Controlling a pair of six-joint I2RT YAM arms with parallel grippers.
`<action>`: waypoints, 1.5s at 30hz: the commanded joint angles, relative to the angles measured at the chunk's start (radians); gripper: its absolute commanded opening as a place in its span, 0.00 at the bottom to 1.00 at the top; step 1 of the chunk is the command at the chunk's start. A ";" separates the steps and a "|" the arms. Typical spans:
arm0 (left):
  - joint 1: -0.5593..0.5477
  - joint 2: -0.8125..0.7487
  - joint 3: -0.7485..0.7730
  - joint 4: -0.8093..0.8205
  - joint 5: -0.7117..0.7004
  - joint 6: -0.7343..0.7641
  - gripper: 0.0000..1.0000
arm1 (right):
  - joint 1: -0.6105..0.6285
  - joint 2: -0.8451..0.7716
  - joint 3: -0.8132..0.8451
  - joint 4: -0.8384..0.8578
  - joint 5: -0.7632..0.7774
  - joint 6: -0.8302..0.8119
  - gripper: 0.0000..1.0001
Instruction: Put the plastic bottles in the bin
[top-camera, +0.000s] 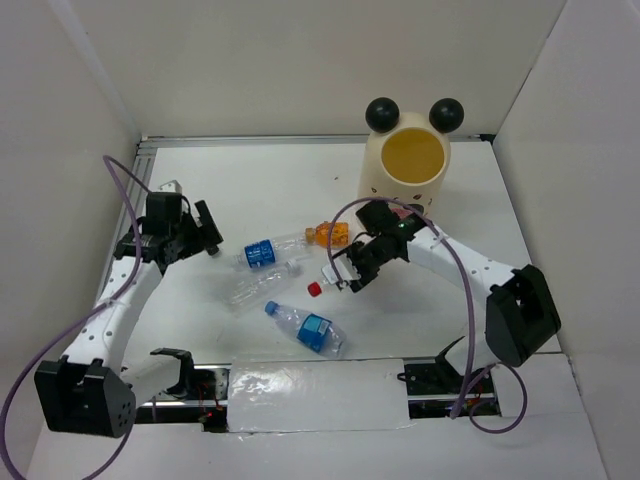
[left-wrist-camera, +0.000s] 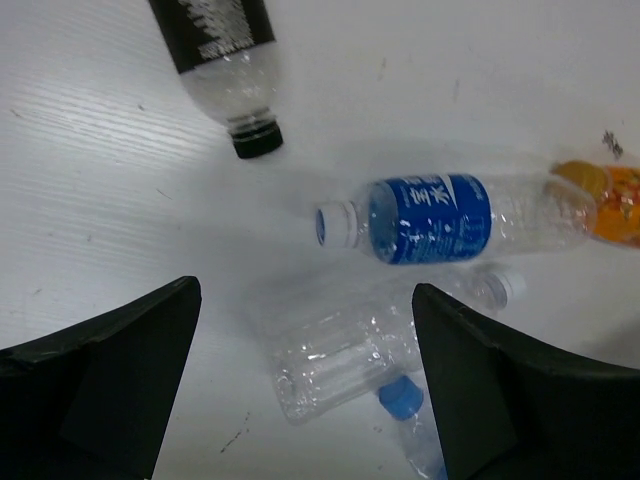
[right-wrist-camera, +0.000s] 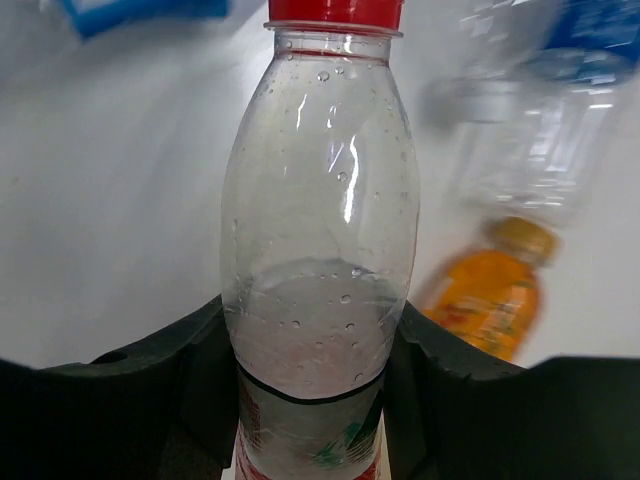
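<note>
Right gripper (top-camera: 347, 272) is clamped on the red-cap bottle (right-wrist-camera: 320, 250) at its lower body, just in front of the bin (top-camera: 380, 188). It looks near-empty: light, thin-walled, slick, probably crushable. Grip the label band. Left gripper (left-wrist-camera: 306, 330) has its jaws wide open, well left of the bin.

Bin (top-camera: 376, 186) mouth unobstructed; loose bottles (top-camera: 260, 253) crowd table (top-camera: 250, 185) centre.

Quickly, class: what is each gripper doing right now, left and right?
Left gripper: open, holding nothing.
Right gripper: closed on the red-capped bottle.
</note>
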 joint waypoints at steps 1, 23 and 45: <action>0.092 0.067 0.080 0.054 0.026 -0.035 1.00 | -0.005 -0.086 0.162 -0.066 -0.165 0.175 0.43; 0.316 0.224 0.106 0.161 0.247 0.064 1.00 | -0.532 -0.111 0.512 0.584 -0.579 0.815 0.42; 0.278 0.273 0.045 0.232 0.158 0.043 1.00 | -0.686 -0.007 0.619 0.356 -0.751 0.763 1.00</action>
